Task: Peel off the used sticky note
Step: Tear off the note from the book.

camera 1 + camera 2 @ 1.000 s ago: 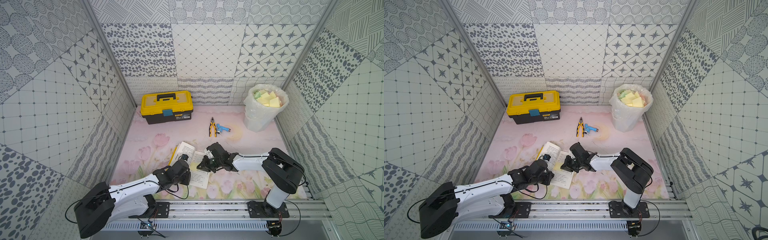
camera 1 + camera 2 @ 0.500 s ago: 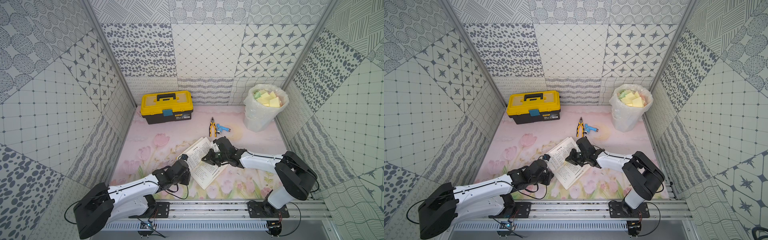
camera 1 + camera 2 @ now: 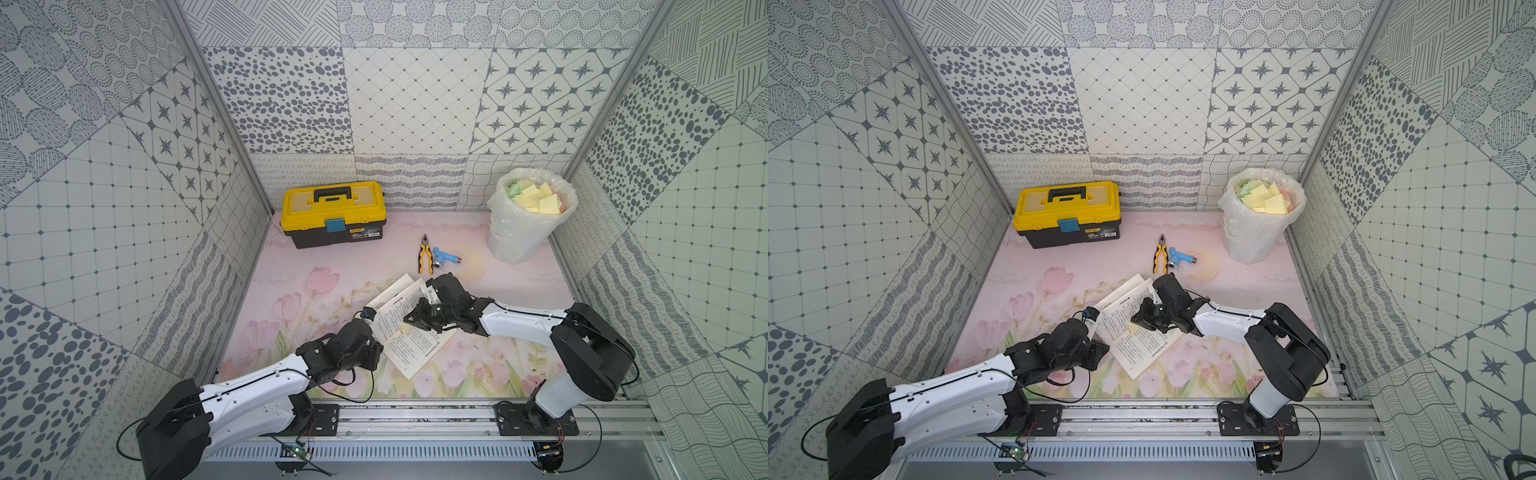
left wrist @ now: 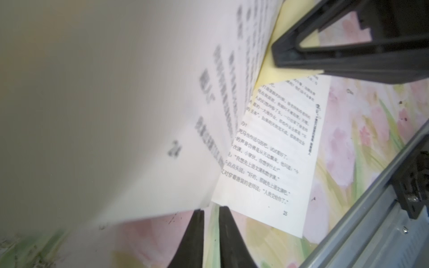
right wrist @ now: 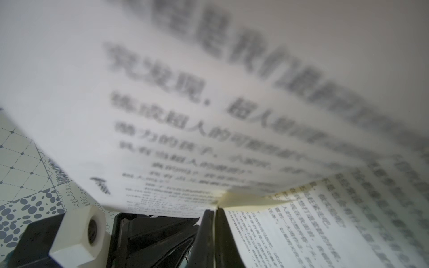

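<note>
An open book lies askew on the flowered mat, its left page curled up. A pale yellow sticky note is stuck on the right-hand page near the spine. My right gripper is shut on the note's edge, and part of the note is lifted off the page. My left gripper sits at the book's near-left corner. Its jaws are nearly closed, with the raised page's corner at their tips.
A yellow toolbox stands at the back left. Yellow-handled pliers and a blue tool lie just behind the book. A bag-lined bin with discarded notes is at the back right. The metal rail runs along the front.
The right gripper has pulled back and to the right with the note. The book slid and swung that way, pivoting at the left gripper, and its left page lifted. The left arm drew back slightly, its gripper rising a little.
</note>
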Robot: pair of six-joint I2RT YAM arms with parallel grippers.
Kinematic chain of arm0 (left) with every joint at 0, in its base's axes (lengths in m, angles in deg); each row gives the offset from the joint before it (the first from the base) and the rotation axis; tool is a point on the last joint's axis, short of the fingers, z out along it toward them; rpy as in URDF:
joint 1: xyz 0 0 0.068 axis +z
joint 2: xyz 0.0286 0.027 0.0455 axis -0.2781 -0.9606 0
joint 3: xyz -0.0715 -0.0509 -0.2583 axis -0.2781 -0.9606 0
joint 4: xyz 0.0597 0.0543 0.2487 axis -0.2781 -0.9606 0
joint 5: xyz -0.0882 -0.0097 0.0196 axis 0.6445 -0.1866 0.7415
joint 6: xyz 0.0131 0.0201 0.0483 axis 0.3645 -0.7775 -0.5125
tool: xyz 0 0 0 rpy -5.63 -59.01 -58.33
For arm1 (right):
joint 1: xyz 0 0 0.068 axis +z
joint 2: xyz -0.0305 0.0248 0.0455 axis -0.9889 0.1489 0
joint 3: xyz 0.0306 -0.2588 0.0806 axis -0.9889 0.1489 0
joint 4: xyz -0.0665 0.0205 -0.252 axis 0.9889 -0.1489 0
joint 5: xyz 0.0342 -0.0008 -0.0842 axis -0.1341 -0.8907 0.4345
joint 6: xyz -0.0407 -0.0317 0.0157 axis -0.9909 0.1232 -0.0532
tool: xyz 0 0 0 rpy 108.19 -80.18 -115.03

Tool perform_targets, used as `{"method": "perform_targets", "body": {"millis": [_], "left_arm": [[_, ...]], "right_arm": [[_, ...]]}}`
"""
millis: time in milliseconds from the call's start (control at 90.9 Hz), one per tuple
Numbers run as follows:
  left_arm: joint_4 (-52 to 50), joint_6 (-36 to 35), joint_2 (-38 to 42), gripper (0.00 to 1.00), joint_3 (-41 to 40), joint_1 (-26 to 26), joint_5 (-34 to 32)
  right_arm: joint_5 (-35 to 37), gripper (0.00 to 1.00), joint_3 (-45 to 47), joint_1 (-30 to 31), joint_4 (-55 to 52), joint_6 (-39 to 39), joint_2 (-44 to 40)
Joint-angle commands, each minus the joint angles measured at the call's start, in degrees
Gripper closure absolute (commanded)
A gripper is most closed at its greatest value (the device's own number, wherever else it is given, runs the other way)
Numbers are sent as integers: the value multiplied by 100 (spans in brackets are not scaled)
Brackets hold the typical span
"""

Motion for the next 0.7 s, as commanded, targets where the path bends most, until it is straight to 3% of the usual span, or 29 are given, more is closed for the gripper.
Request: {"method": "perform_targets", "body": {"millis": [0,264,462,693], "left_arm": [[200,-505,571,83,-59,-53,684],[712,-646,613,81,-71,-50,1376],[1230,-735,-320,81,139,-51,1500],[1424,-786,-1598,81,732,-51,1017]], "right_arm": [[-23,100,-10,-65,45,-171,34],[-100,100,-155,-190,-63,-326,197],[-131,100,-186,-304,-113,-395,195],[-142,100,-143,-425,-188,-484,100]]}}
